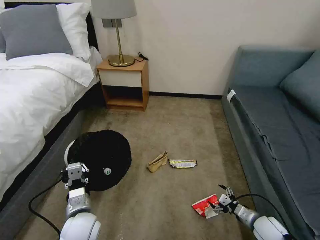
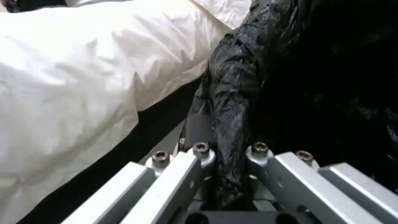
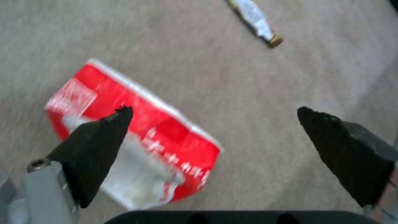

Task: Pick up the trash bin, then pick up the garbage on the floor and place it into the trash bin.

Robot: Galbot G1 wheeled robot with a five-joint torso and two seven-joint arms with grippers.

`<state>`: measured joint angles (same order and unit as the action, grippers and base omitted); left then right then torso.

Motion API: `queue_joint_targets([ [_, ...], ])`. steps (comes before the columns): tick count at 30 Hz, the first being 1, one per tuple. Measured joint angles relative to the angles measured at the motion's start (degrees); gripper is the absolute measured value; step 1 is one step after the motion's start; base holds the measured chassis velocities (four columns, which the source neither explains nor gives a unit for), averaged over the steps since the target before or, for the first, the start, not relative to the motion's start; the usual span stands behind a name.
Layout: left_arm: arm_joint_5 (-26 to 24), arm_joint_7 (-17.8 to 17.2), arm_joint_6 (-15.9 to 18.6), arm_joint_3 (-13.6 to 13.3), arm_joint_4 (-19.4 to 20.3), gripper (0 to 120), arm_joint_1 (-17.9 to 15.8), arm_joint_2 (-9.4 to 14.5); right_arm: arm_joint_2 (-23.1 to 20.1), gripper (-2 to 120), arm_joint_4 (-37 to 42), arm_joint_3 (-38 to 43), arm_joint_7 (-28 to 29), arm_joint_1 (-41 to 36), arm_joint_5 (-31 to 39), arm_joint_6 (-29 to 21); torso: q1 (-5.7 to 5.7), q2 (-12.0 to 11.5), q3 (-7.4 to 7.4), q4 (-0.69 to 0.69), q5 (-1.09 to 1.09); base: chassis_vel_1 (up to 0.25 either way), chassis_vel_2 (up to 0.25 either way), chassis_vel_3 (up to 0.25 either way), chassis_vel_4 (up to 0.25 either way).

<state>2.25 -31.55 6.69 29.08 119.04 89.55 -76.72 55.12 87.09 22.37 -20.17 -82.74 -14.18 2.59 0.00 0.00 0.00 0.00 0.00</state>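
On the carpet of a hotel-style bedroom, the cleanup is partly done. Nearest the robot, the right gripper (image 1: 222, 199) hangs low over the red-white crumpled packet (image 1: 204, 206), its dark fingertips (image 3: 105, 137) spread wide apart and holding nothing; in the right wrist view one tip overlaps the packet while the other stands over bare carpet (image 1: 186, 133). Whether the tips touch the packet cannot be told, but it lies flat on the floor, so this piece appears not yet picked up.

On the robot's left, the left gripper (image 1: 76, 173) is clamped on the rim of the trash bin (image 1: 100, 156); the left wrist view shows the crinkly black bag (image 2: 232, 102) pinched between its silver fingers. The bin sits beside the bed (image 1: 30, 100), tilted with its mouth toward the camera, so the first step looks complete. A small round object with a green mark (image 1: 107, 171) lies inside, possibly the end of the bottle; that is uncertain.

Farther out, mid-floor, the tan crumpled paper bag (image 1: 157, 162) and the gold-silver snack wrapper (image 1: 182, 163) lie just beside each other, untouched. Three pieces look to be left. Beyond stand a nightstand (image 1: 125, 83) with a lamp (image 1: 116, 30) and, on the right, a grey-blue sofa (image 1: 276, 110).
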Motion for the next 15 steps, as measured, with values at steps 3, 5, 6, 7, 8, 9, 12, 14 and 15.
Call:
queue_joint_targets([
  [3, 0.04, 0.03, -0.32, -0.09, -0.05, 2, 0.25, -0.01, 0.28, 100, -0.37, 0.24, -0.89, -0.81, -1.94, 0.55, 0.00, 0.00, 0.00, -0.01, 0.00, 0.000, 0.000, 0.000, 0.000],
  [5, 0.08, 0.04, -0.44, -0.11, -0.08, 2, 0.33, -0.01, 0.40, 100, -0.59, 0.29, -1.04, -0.90, -2.43, 0.79, 0.00, 0.00, 0.00, 0.00, 0.00, 0.000, 0.000, 0.000, 0.000],
  [6, 0.10, 0.04, -0.48, -0.11, -0.09, 2, 0.37, -0.02, 0.44, 100, -0.67, 0.30, -1.07, -0.92, -2.57, 0.86, 0.00, 0.00, 0.00, 0.00, -0.01, 0.000, 0.000, 0.000, 0.000],
  [7, 0.14, 0.05, -0.63, -0.13, -0.14, 2, 0.50, -0.02, 0.64, 100, -1.15, 0.30, -1.19, -0.92, -3.20, 1.22, 0.00, 0.00, 0.00, 0.00, 0.00, 0.000, 0.000, 0.000, 0.000],
  [8, 0.14, 0.05, -0.63, -0.13, -0.14, 2, 0.50, -0.02, 0.64, 100, -1.15, 0.30, -1.19, -0.92, -3.20, 1.22, 0.00, 0.00, 0.00, 0.00, 0.00, 0.000, 0.000, 0.000, 0.000],
  [9, 0.16, 0.05, -0.71, -0.15, -0.17, 2, 0.58, -0.04, 0.74, 100, -1.46, 0.30, -1.22, -0.88, -3.47, 1.40, 0.00, 0.00, 0.00, 0.00, 0.00, 0.000, 0.000, 0.000, 0.000],
  [12, 0.24, 0.12, -0.59, -0.66, -0.19, 2, 0.59, -0.07, 1.29, 100, -2.96, -0.09, -1.21, -0.01, -4.22, 1.65, 0.00, 0.00, 0.00, 0.00, 0.00, 0.000, 0.000, 0.000, 0.000],
  [14, 0.76, 0.17, 0.51, -2.07, 0.28, 2, -0.22, -0.05, 1.96, 100, -4.72, -0.49, -1.18, 1.52, -5.04, 1.42, 0.00, 0.00, 0.01, 0.01, 0.00, 0.000, 0.000, 0.000, 0.000],
  [15, 0.76, 0.17, 0.51, -2.07, 0.28, 2, -0.22, -0.05, 1.96, 100, -4.72, -0.49, -1.18, 1.52, -5.04, 1.42, 0.00, 0.00, 0.01, 0.01, 0.00, 0.000, 0.000, 0.000, 0.000],
])
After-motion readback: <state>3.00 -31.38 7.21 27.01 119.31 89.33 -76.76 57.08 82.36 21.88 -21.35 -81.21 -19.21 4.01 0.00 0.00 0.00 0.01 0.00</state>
